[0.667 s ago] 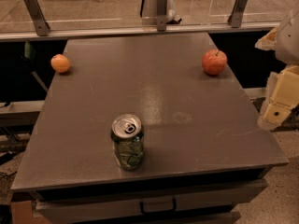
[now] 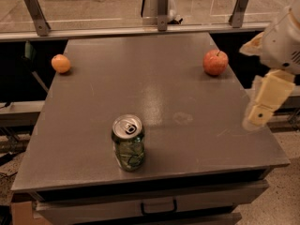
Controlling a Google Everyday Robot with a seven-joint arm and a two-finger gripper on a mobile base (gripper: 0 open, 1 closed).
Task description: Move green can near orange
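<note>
At the right edge of the table [image 2: 187, 88], the gripper [image 2: 257, 115] hangs pointing down; it is wide open. Left of it, toward the front, the can [image 2: 128, 143] stands upright. The apple [image 2: 215, 62] sits behind it to the right, and the orange [image 2: 61, 63] is far left, well apart from the can.

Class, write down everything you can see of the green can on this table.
The can is small and green and looks like metal, with pale patterned markings on its side and a silver top with a pull tab. It stands upright near the front edge of the grey table, left of centre, resting only on the tabletop. Nothing else touches it: the orange sits far off at the back left, and the gripper hangs by the table's right edge, well apart.
</note>
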